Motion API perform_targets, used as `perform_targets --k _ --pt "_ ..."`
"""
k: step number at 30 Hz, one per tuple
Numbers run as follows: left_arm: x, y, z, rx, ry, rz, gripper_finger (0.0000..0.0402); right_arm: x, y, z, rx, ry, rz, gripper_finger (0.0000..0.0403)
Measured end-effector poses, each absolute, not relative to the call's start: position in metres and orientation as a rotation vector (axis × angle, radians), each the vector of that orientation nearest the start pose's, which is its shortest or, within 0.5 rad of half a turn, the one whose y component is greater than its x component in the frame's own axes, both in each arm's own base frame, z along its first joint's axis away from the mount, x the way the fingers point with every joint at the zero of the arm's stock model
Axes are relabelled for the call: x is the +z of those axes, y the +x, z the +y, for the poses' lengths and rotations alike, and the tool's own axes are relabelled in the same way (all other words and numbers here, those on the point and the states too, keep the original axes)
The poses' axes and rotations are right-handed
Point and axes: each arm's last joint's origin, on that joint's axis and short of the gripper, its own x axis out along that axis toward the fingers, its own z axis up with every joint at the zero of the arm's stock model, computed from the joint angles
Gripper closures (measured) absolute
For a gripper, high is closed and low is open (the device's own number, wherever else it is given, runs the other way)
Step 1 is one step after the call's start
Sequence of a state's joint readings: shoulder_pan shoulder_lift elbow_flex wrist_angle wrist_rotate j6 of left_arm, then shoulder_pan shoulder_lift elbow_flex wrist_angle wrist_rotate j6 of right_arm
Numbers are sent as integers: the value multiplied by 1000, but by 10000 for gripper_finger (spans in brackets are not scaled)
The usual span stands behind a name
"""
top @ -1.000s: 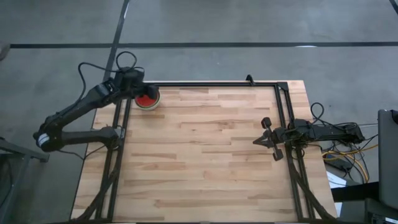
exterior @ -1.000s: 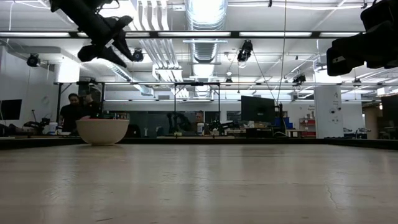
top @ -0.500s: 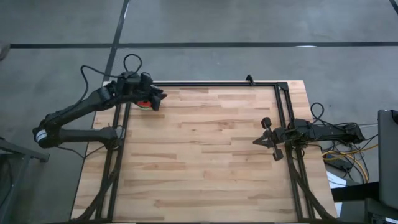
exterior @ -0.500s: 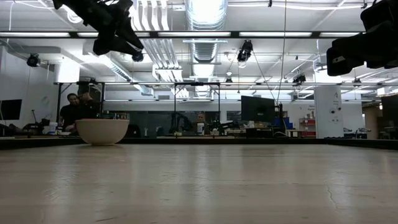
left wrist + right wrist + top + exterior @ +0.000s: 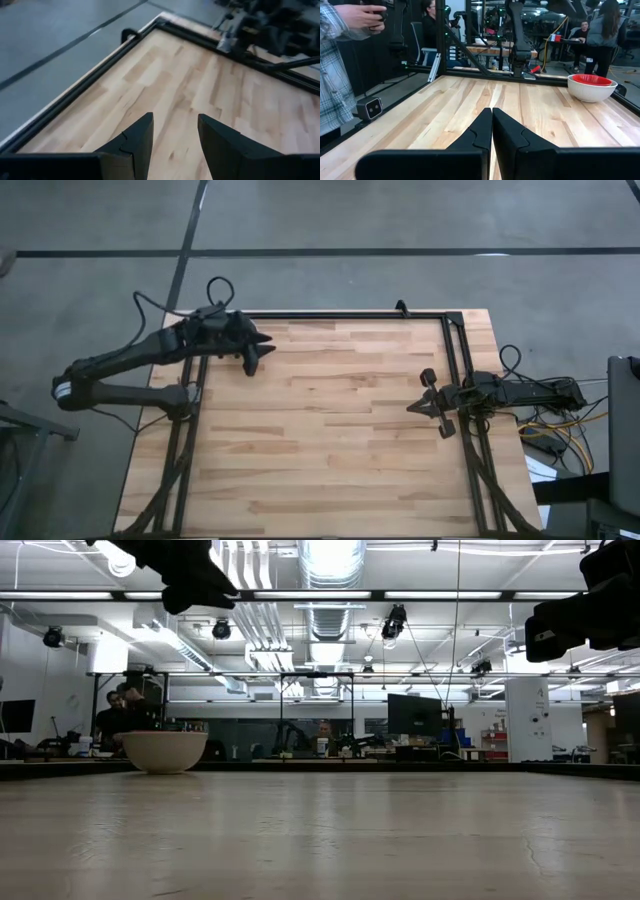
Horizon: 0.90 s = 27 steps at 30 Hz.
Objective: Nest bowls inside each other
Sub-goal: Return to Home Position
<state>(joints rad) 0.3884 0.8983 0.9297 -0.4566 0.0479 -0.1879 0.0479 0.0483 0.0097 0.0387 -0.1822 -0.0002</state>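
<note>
red inside white: the stack (image 5: 592, 91) shows a red bowl (image 5: 591, 79) seated in a grey-white bowl (image 5: 165, 752), rims close together, standing upright on the table (image 5: 330, 420). in the low view it sits at the left, far back on the boards. in the high view my left arm crosses the upper left corner and hides it. whether the green bowls lie between those two i cannot see, but no loose bowl shows anywhere on the wood, so i judge the nesting done.

my left gripper (image 5: 257, 352) hangs over the upper left of the high view, its fingers (image 5: 137, 137) parted and holding nothing. in the low view it is at the top left, high above the stack and well clear of the rim. my right gripper (image 5: 415, 407) waits at the middle right of the high view, by the table's edge, fingers pressed together and empty.

the step in hand, as i read it, is taking the left arm home. the next move calls for a pull back toward the table's left edge without dipping, since the stack lies under that arm. a low sweep could clip the rim and tip it. nothing needs gripping. people (image 5: 600, 35) show in the room beyond.
</note>
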Motion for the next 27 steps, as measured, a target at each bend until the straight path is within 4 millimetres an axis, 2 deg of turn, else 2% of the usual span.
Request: perform_targets --k 10,21,27 --pt "345 174 52 275 -201 341 243 167 99 10 230 0 0 394" --pt "355 160 41 226 -171 278 243 167 99 10 230 0 0 394" --pt "342 150 37 220 -170 269 243 167 99 10 230 0 0 394"
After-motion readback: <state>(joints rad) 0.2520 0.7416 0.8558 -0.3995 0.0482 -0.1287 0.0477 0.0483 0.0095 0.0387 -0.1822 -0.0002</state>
